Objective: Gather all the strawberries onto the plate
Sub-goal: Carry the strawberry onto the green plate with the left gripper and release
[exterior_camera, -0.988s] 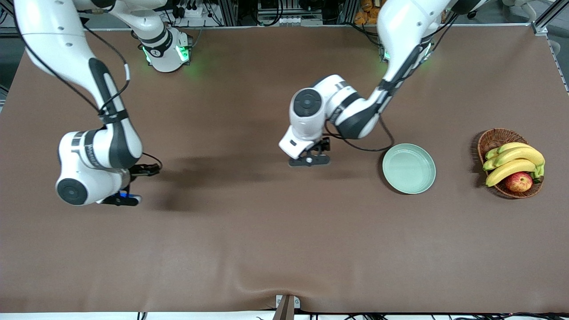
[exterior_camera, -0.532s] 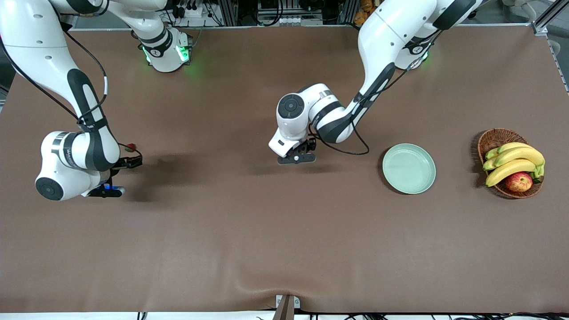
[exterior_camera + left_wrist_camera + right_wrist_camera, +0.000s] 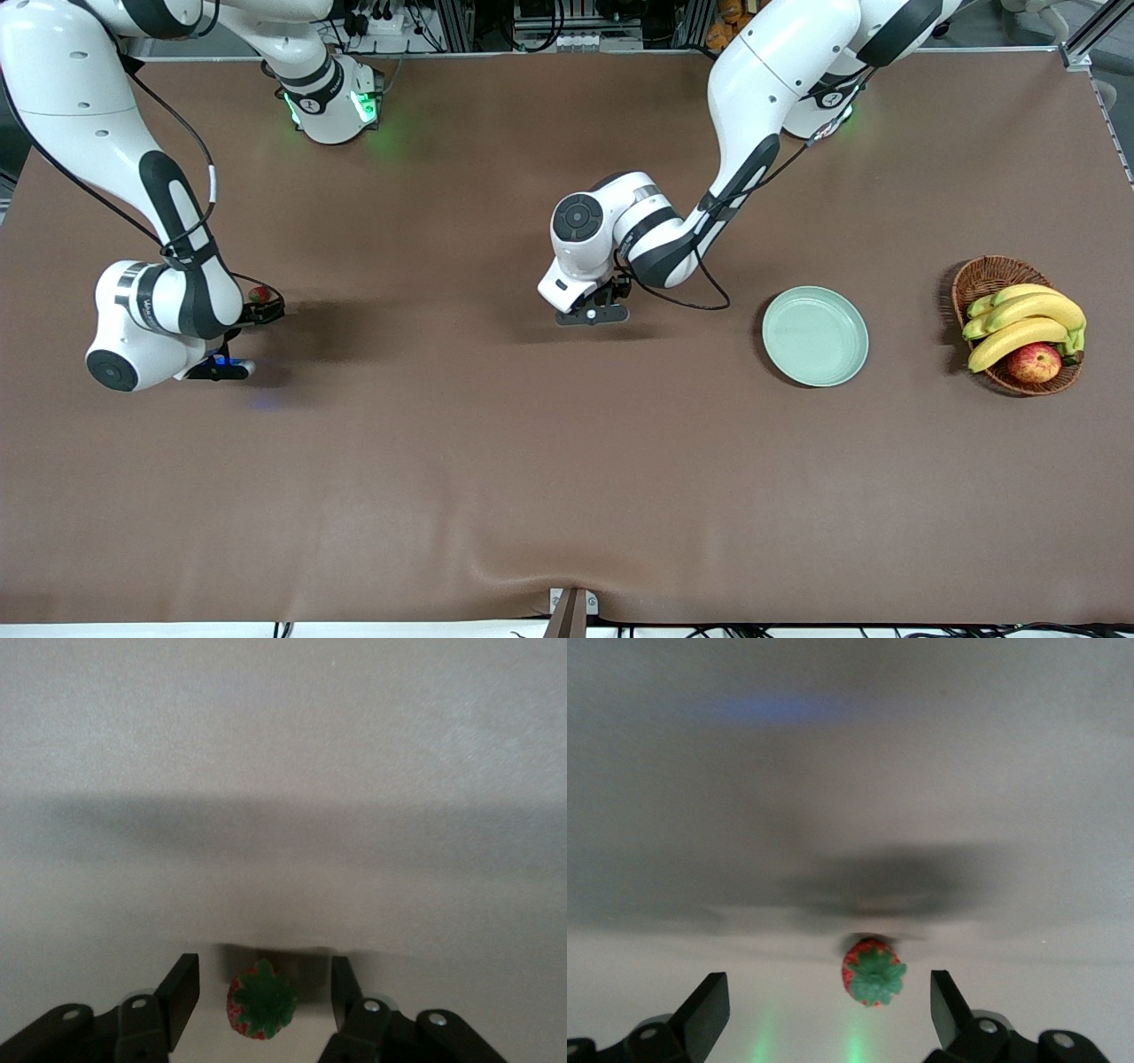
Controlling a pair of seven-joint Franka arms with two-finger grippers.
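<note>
Front view, plate (image 3: 816, 336): pale mint dish on the brown table (image 3: 496, 478), toward the left arm's end, nothing in it.
Front view, basket (image 3: 990, 276): wicker, beside the plate and closer still to the left arm's end of the table; holds bananas (image 3: 1023, 321) and a red-yellow apple (image 3: 1034, 362).
Front view, left gripper (image 3: 592, 312): down low at the table, near the plate on the side toward the right arm's end; fruit below it hidden by the wrist.
Left wrist view, left gripper (image 3: 262, 990): fingers (image 3: 182, 989) spread, one on each side of a strawberry (image 3: 260, 1000); small gap on both sides, no contact seen; berry on the table, green top up.
Front view, right gripper (image 3: 243, 339): low at the table, well apart from the plate, toward the right arm's end; red strawberry (image 3: 259, 294) peeking out next to the wrist.
Right wrist view, right gripper (image 3: 829, 1010): fingers (image 3: 707, 1007) spread wide, well clear of a strawberry (image 3: 873, 971) lying on the table between them, leafy top up.
Third strawberry: not visible in any view.
</note>
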